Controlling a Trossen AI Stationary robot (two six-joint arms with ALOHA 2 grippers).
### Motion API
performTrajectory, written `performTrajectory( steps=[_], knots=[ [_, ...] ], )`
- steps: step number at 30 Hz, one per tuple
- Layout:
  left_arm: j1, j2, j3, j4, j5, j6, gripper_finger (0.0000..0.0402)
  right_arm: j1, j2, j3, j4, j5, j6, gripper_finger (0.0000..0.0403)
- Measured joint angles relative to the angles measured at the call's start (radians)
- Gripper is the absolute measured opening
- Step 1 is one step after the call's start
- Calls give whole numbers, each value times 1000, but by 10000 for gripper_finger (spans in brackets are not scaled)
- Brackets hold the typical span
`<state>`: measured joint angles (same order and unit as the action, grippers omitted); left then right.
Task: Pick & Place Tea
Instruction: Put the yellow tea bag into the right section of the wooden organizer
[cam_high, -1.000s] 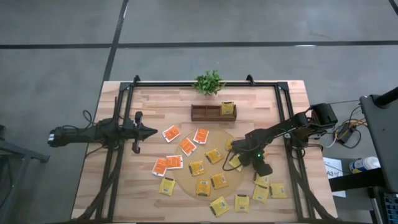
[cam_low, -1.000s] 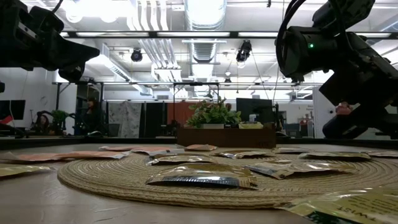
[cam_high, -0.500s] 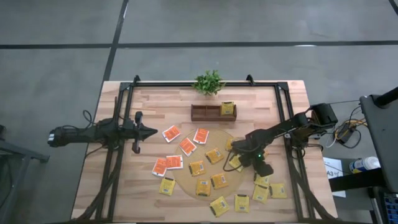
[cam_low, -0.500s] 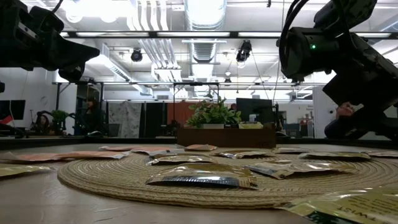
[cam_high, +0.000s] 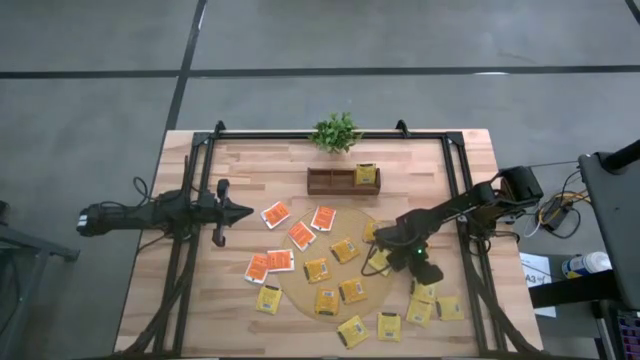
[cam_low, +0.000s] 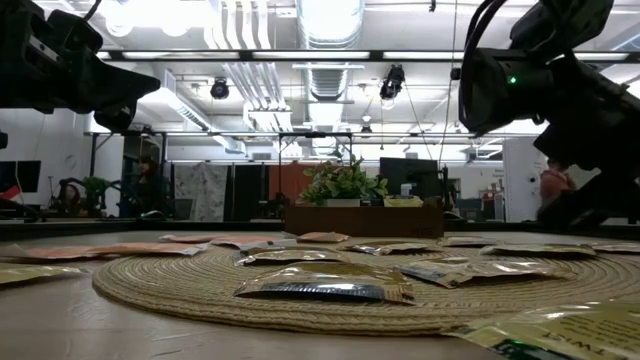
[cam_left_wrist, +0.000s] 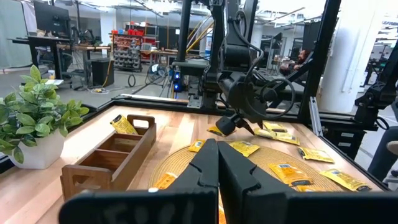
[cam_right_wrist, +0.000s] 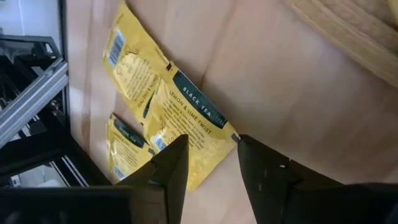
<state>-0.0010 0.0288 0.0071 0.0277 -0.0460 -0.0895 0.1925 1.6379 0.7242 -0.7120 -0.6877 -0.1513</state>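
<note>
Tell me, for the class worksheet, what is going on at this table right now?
The right gripper is down low at the right side of the table, fingers open over the corner of a yellow tea packet lying on the wood beside the round mat. Many tea packets lie scattered on the mat and around it; one yellow packet already sits in the wooden tray. The left gripper waits shut at the left side.

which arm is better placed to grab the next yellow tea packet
Right, most likely. The right claw is open and hangs directly over a yellow tea packet on the table's right side. The left claw is shut and waits at the left edge, away from the yellow packets.
</note>
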Motion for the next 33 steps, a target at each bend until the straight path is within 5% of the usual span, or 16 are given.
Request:
performTrajectory(
  steps=[33],
  knots=[
    [0, 0, 0, 0, 0, 0, 0, 6, 0, 0, 42, -82, 9, 33]
  ],
)
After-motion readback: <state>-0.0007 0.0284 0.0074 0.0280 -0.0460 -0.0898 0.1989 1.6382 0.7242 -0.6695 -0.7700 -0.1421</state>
